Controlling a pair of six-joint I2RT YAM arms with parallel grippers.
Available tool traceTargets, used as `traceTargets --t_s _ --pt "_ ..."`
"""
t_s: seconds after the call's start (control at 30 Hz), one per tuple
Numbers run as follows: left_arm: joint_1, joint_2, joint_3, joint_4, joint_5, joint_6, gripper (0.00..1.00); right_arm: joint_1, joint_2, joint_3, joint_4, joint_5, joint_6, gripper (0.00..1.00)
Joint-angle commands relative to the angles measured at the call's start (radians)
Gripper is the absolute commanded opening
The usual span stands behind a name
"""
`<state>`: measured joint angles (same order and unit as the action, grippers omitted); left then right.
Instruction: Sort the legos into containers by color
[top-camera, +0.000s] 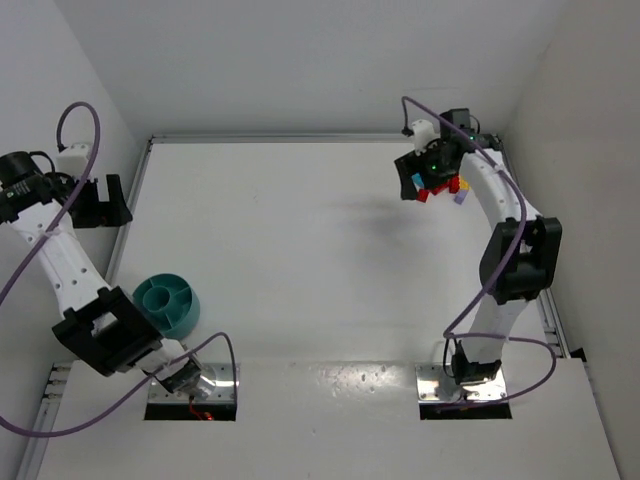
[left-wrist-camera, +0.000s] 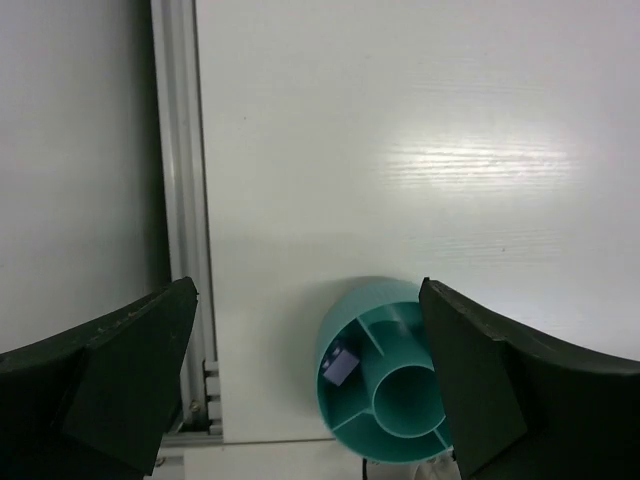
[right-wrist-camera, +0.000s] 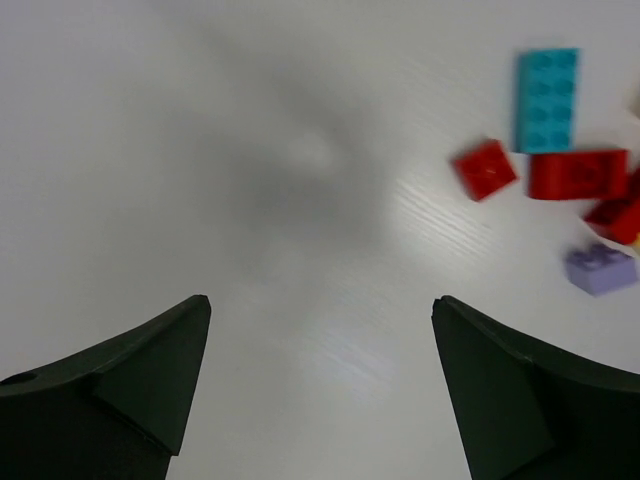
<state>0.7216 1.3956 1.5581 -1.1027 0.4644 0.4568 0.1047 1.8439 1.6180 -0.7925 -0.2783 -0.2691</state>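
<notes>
The round teal bowl (top-camera: 167, 303) stands near the left arm's base. In the left wrist view the bowl (left-wrist-camera: 400, 420) shows its dividers and hub, with one small lavender-blue brick (left-wrist-camera: 341, 366) in a left compartment. My left gripper (left-wrist-camera: 308, 290) is open and empty, well above and beyond the bowl; in the top view it (top-camera: 108, 203) is at the far left. The legos (top-camera: 440, 190) lie at the far right: a cyan brick (right-wrist-camera: 547, 98), red bricks (right-wrist-camera: 484, 168) (right-wrist-camera: 577, 173), a lavender brick (right-wrist-camera: 600, 268). My right gripper (right-wrist-camera: 320, 300) is open and empty, left of them.
An aluminium rail (left-wrist-camera: 180, 200) runs along the table's left edge beside the wall. A second rail (top-camera: 550, 320) runs along the right edge. Two metal base plates (top-camera: 195, 395) (top-camera: 465, 390) hold the arms at the near edge.
</notes>
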Motion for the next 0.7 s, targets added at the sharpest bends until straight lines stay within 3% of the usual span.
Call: traceTargets --t_s 0.0,0.2,0.47,0.67 --pt "-0.033 0.066 0.039 -0.012 0.074 -0.054 1.00 -0.091 0.052 0.098 -0.017 0.070 -0.013 0.91" --pt "-0.042 0.066 0.048 0.035 0.054 -0.110 1.00 -0.268 0.211 0.198 -0.051 0.159 0.105 0.74" --pt "-0.042 0.020 -0.020 0.184 0.019 -0.266 1.00 -0.330 0.229 0.060 0.018 0.160 0.235 0.76" --pt "-0.051 0.029 -0.020 0.196 0.000 -0.303 1.00 -0.352 0.337 0.118 0.027 0.186 0.287 0.74"
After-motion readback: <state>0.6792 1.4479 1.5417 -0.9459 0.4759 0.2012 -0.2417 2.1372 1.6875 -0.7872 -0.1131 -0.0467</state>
